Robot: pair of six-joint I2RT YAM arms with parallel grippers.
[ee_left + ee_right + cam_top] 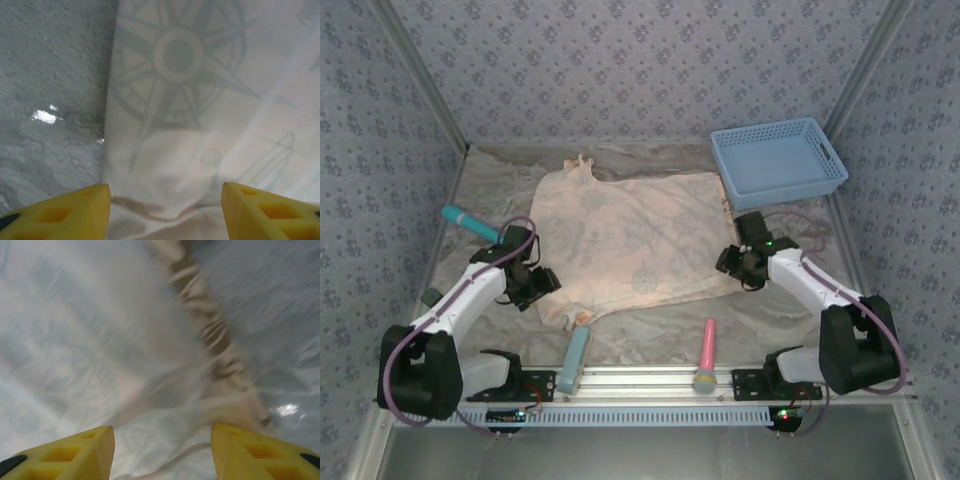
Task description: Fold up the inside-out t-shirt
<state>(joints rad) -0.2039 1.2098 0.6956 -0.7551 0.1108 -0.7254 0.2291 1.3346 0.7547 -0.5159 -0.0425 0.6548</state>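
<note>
Cloth lies between both arms: the inside-out t-shirt (635,240) is spread flat mid-way across the table (800,300), nearer the far edge, its wider span running left to right. The left end effector (535,285) sits over the shirt's near-left corner and the right end effector (740,262) at its right edge, equally close. Both are released, yellow fingers (75,210) apart above the fabric, gripping nothing. The weave is thin, soft peach with faded print and a puckered seam along the right edge.

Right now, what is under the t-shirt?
The t-shirt lies spread on the grey wrinkly table cover, which shows all around its edges. Anything else beneath the middle is covered by the cloth, so I cannot tell.
</note>
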